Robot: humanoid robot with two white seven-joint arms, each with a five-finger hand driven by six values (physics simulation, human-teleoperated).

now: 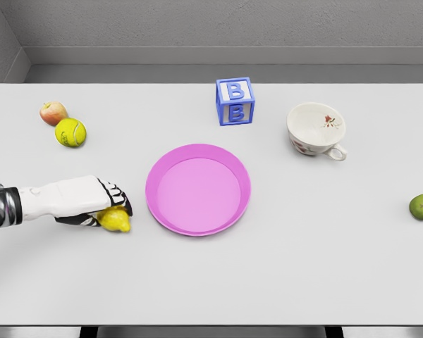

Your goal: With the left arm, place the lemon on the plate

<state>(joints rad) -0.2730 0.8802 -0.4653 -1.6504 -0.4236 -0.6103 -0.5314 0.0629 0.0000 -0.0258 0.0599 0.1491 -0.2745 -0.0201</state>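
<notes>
1 left hand [92, 201], fingers curled around lemon [115, 220], beside plate [197, 189].

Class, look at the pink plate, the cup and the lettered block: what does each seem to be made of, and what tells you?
Pink plate: probably plastic, given its uniform colour and soft matte sheen.
Cup: likely glazed ceramic, white with a small painted motif and a handle.
Lettered block: painted wood or plastic, blue edges around white faces marked B; the render leaves it open.
</notes>
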